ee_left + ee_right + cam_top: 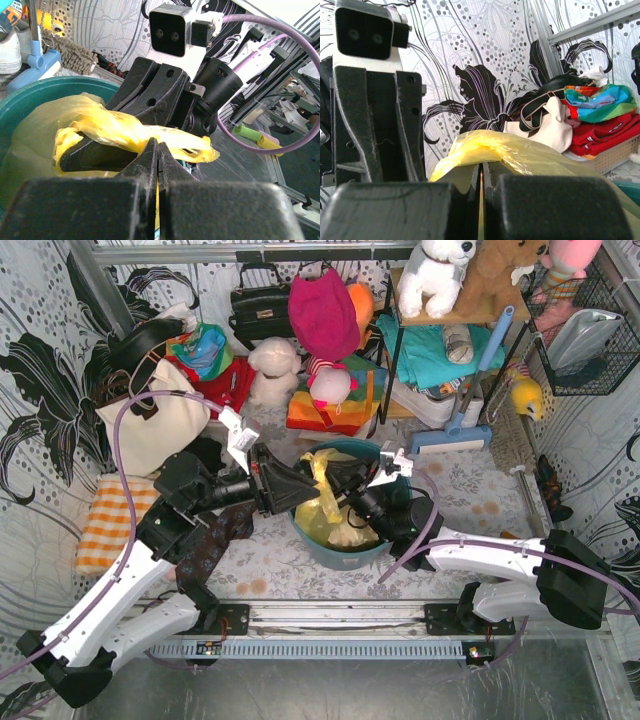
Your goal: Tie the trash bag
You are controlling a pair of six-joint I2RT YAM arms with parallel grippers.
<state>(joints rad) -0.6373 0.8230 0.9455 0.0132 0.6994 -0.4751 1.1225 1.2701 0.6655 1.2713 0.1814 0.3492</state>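
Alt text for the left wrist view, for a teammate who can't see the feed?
The left gripper, jaws closed on a fold of the yellow trash bag, fills the foreground. Facing it, the black right gripper reaches into the same bunched plastic, above the rim of the teal bin.

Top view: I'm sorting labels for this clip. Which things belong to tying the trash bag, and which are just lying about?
Job: trash bag; left tool and right tool, both shut on it; teal bin holding it.
Lying about: canvas tote; black handbag; orange checked cloth; white plush dog; blue-handled mop.
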